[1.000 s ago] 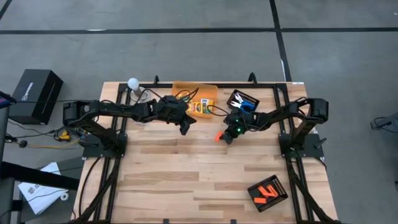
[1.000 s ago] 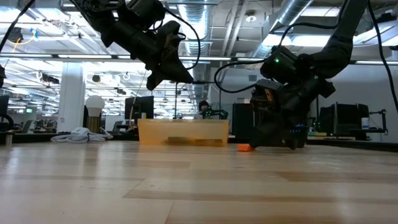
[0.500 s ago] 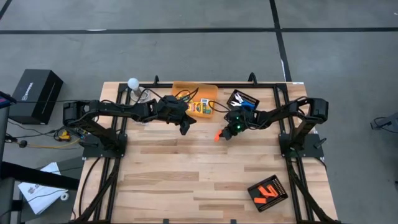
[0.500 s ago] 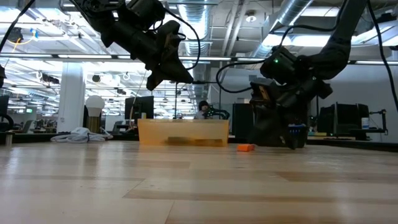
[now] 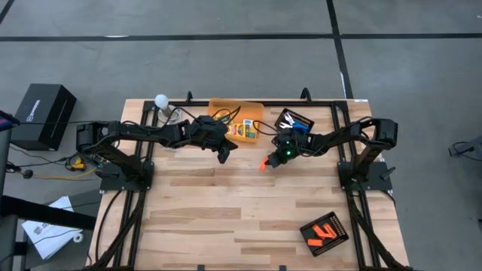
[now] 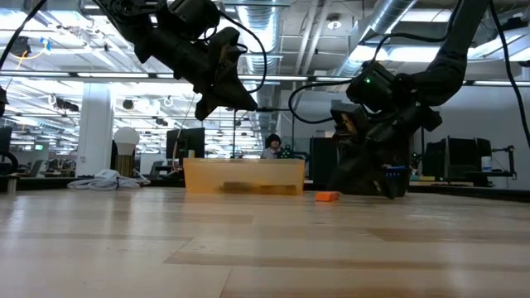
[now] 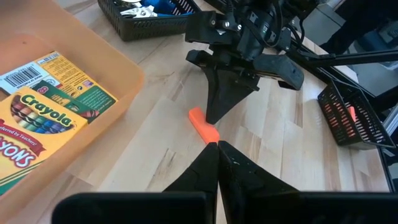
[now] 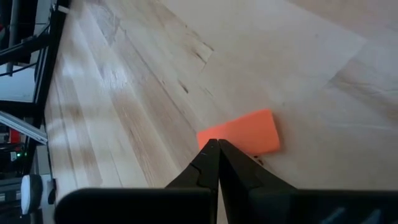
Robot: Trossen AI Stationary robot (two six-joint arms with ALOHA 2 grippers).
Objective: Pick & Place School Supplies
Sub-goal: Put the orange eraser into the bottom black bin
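One orange stubby piece (image 8: 242,133) lies flat on the bare wood between my two grippers, also visible as orange piece (image 5: 263,164) and orange piece (image 6: 328,196). My right gripper (image 8: 212,144) is shut and points down at that piece's edge; the left wrist view shows this right gripper (image 7: 213,119) too. My left gripper (image 7: 216,145) is shut and empty, hovering above the table beside the orange bin (image 5: 226,108). A yellow-and-green crayon box (image 7: 37,118) lies flat in the bin. Blue-handled scissors (image 5: 301,128) lie in the far black tray (image 5: 288,116). My right gripper's shut fingertips stand at the edge of the orange piece (image 8: 208,138), coming from above. I cannot tell whether they touch it. The piece lies flat on the table.
A second black tray (image 5: 337,223) holding orange pieces sits near the table's near right corner. A white bulb-like object (image 5: 160,99) and cables are at the far left. The arms' black frames run along both table sides. Open wood spreads across the middle and the near side.
My right gripper has edged slightly toward the table's far and left sides, still shut. The orange piece stays flat on the wood. My left arm has kept still.
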